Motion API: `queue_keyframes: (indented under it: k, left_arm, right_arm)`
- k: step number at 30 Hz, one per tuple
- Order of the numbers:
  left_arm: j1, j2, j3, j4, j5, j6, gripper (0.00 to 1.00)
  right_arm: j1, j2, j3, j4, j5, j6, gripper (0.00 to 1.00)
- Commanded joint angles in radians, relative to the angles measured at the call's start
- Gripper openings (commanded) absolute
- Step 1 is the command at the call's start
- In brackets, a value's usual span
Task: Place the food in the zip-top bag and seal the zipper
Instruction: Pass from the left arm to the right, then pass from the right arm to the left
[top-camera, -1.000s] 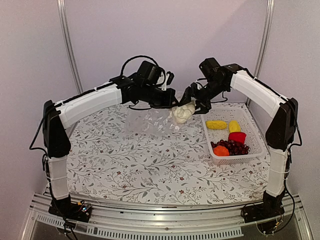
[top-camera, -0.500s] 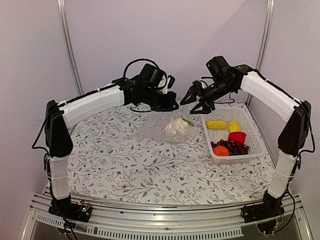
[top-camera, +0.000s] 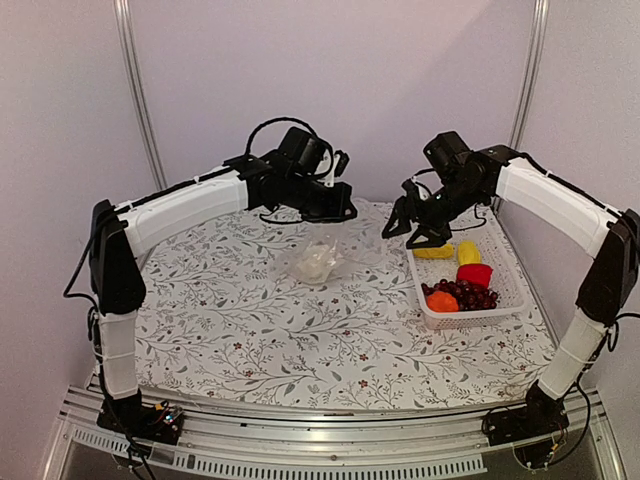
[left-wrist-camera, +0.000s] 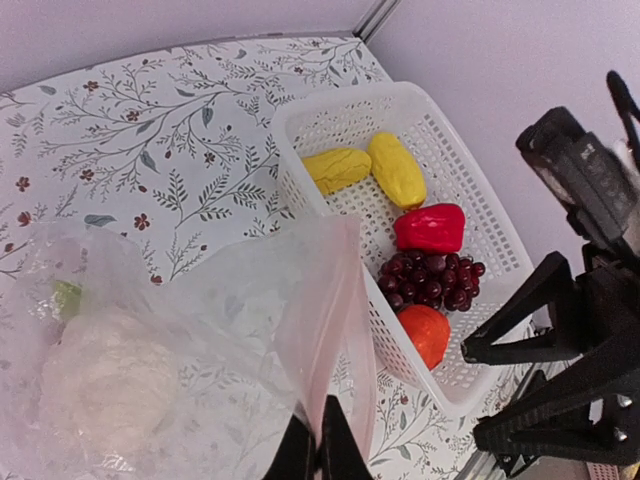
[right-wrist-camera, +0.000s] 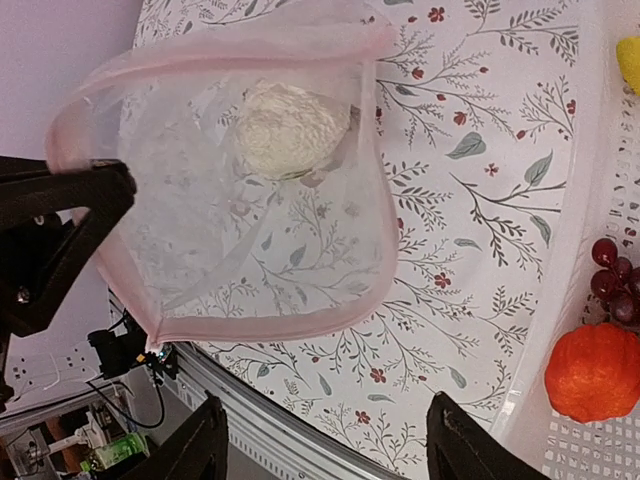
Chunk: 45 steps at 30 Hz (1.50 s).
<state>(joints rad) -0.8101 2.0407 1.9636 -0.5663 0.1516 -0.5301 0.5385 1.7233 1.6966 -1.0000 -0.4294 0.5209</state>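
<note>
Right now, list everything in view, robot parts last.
floral tablecloth: one, white-grey, under everything
clear crinkly zip-top bag: one, see-through, mid-cloth
cream-white lumpy toy food: one, cream, inside bag
white mesh plastic basket: one, white, cloth's right side
yellow toy foods: two, yellow, basket's far end
red toy food: one, red, basket's middle
dark red grape bunch: one, dark red, basket
orange ball: one, orange, basket's near end
left pincer: one, black, shut on bag's edge
right pincer: one, black, open, beside basket

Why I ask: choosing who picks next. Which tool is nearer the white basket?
Right. The right tool hovers open above the far left corner of the white basket; the left tool sits farther left, shut on the zip-top bag.
</note>
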Motion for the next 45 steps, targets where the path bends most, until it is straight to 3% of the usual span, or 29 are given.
queue_keyframes:
  k: [1,7,11,15,18,20,24,27,29,33,39,45]
  left_arm:
    - [0.014,-0.037,0.012,-0.011,0.022,-0.008,0.01]
    - [0.015,-0.048,0.012,-0.031,0.015,0.003,0.01]
    - [0.015,-0.054,0.013,-0.060,0.003,0.017,0.02]
    - [0.015,-0.055,0.032,-0.123,-0.037,0.030,0.03]
    - [0.015,-0.049,0.067,-0.199,-0.076,0.044,0.05]
    - [0.015,-0.040,0.094,-0.277,-0.102,0.047,0.09]
    - [0.013,-0.011,0.147,-0.407,-0.121,0.061,0.24]
    - [0.007,-0.007,0.156,-0.451,-0.124,0.067,0.26]
    - [0.003,-0.015,0.156,-0.464,-0.145,0.069,0.21]
    - [-0.003,-0.025,0.232,-0.500,-0.257,0.081,0.01]
    - [-0.001,0.018,0.408,-0.586,-0.491,0.157,0.00]
    - [0.001,0.046,0.418,-0.620,-0.433,0.175,0.00]
  right_arm:
    - [0.003,-0.003,-0.089,0.058,0.100,-0.050,0.68]
    - [0.005,0.061,-0.113,0.189,0.053,-0.031,0.69]
    - [0.008,0.115,-0.083,0.246,0.036,-0.007,0.64]
    - [0.008,0.149,-0.058,0.258,0.017,-0.003,0.40]
    - [0.008,0.155,-0.043,0.259,0.005,-0.007,0.08]
    - [0.011,0.154,-0.011,0.241,-0.007,-0.008,0.00]
    - [0.022,0.139,0.074,0.188,-0.003,-0.013,0.00]
    - [0.023,0.127,0.115,0.170,-0.016,-0.001,0.00]
    - [0.024,0.132,0.133,0.158,-0.033,0.001,0.00]
    - [0.025,0.167,0.206,0.091,-0.059,-0.010,0.00]
    - [0.027,0.214,0.420,-0.057,-0.084,-0.016,0.02]
    - [0.028,0.225,0.449,-0.064,-0.130,0.000,0.05]
